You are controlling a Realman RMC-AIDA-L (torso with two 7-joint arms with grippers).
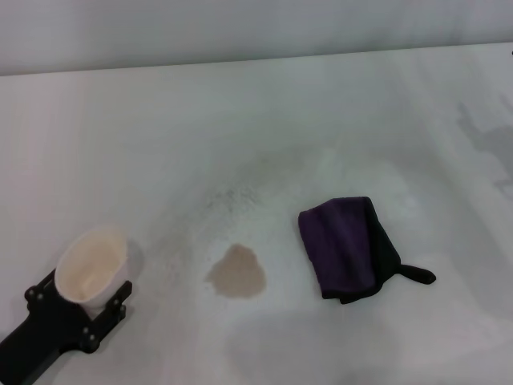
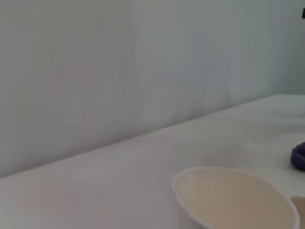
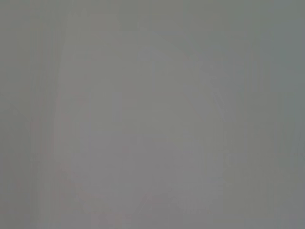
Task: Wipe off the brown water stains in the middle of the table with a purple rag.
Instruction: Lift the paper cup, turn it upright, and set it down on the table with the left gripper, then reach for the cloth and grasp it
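Observation:
The brown water stain (image 1: 236, 273) is a small light-brown blotch in the middle of the white table (image 1: 240, 120). To its right lies the purple rag (image 1: 349, 247), crumpled, dark purple with black edging and a black tab toward the right. A sliver of the rag (image 2: 299, 156) also shows in the left wrist view. My left gripper (image 1: 78, 292) sits at the front left of the table, well left of the stain, its black fingers on either side of a paper cup (image 1: 90, 265). My right gripper is out of view, and the right wrist view shows only plain grey.
The paper cup (image 2: 233, 198) stands upright with its open rim up. Faint grey speckled smudges (image 1: 232, 196) mark the table behind the stain. A pale wall (image 1: 240, 32) runs along the table's far edge.

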